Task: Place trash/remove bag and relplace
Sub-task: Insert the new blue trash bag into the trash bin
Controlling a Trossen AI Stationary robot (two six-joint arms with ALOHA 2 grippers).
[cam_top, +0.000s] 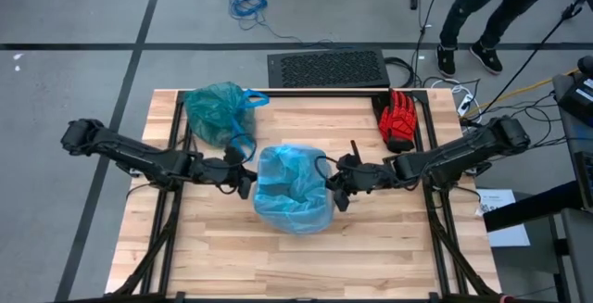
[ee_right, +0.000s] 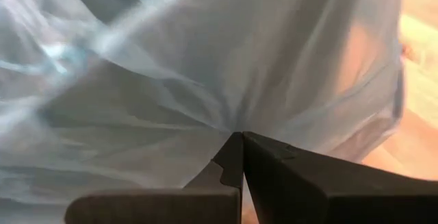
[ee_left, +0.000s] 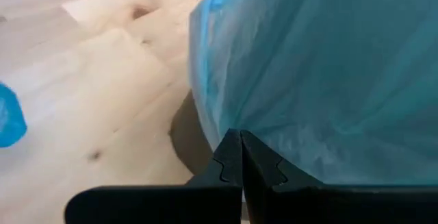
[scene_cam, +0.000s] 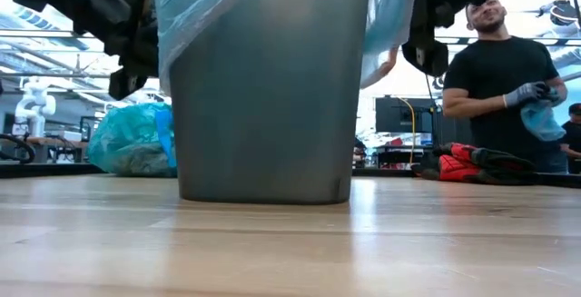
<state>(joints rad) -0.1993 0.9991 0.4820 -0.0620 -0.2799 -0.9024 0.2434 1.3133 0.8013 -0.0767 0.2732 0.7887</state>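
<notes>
A grey-brown bin (scene_cam: 263,106) stands upright at mid table with a pale sky-blue plastic bag (cam_top: 293,187) draped over its top and down its sides. My left gripper (cam_top: 243,179) is at the bin's left side and my right gripper (cam_top: 335,184) at its right side, each shut on that pale bag. The dark teal-green bag (cam_top: 215,113) with blue handle loops lies bunched on the table at the far left, also seen in the low view (scene_cam: 136,140). The trash is out of view. My left gripper pinches the pale bag's film (ee_left: 233,125) between its two shut fingers, on the bin's left side near the film's lower edge. The fingers come from the table's left, slanting down. The bag stays draped over the bin. My right gripper pinches the pale bag's film (ee_right: 233,125) between its two shut fingers on the bin's right side, coming from the table's right and slanting down. Creases run out from the pinch, so the film is gathered and drawn taut there.
A red glove (cam_top: 400,119) lies at the table's far right corner. A black grilled box (cam_top: 326,68) sits beyond the far edge. A person (scene_cam: 505,79) stands behind the table at the right. Bare wood lies along the near side.
</notes>
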